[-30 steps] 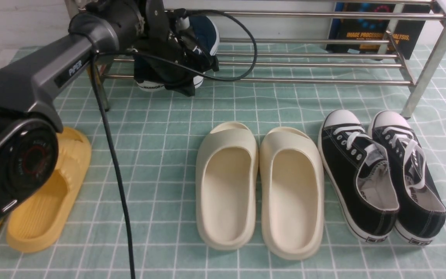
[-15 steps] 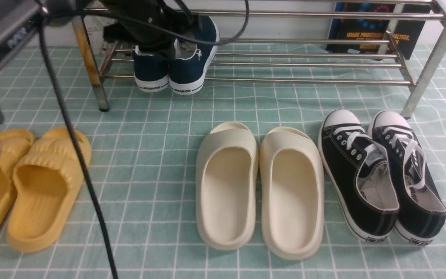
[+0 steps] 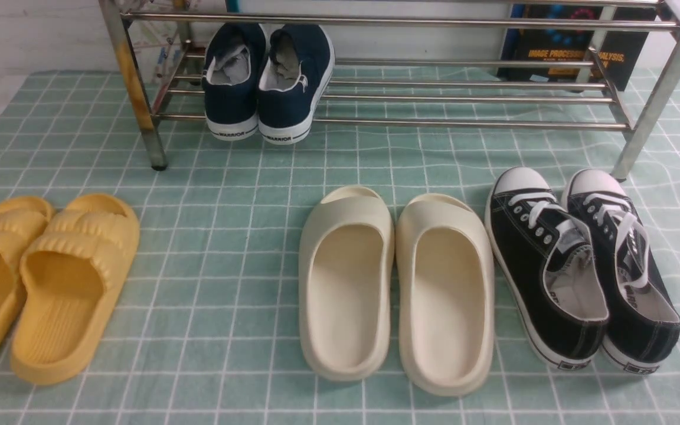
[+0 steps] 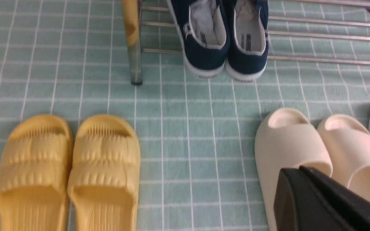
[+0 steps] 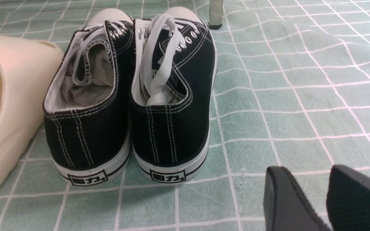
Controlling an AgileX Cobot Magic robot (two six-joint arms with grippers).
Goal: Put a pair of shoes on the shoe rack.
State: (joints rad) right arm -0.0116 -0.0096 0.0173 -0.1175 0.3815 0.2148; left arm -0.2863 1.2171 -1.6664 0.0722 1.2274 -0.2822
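Note:
Two navy slip-on shoes (image 3: pixel 231 79) (image 3: pixel 296 77) with white soles stand side by side, heels toward me, on the low tier of the steel shoe rack (image 3: pixel 464 124), at its left end beside the rust-yellowed leg (image 3: pixel 130 77). They also show in the left wrist view (image 4: pixel 206 41) (image 4: pixel 247 41). My left gripper (image 4: pixel 295 170) is shut and empty, well back from the rack, over the cream slides. My right gripper (image 5: pixel 307 173) is open and empty above the cloth, beside the black sneakers. Neither arm shows in the front view.
Cream slides (image 3: pixel 396 289) lie in the middle of the green checked cloth. Black lace-up sneakers (image 3: pixel 582 265) lie to the right near the rack's right leg (image 3: pixel 641 136). Yellow slides (image 3: pixel 45 283) lie at the left. A dark book (image 3: pixel 576 47) stands behind the rack.
My left arm has let go of the navy shoes and drawn back out of the front view. The shoes stay on the rack.

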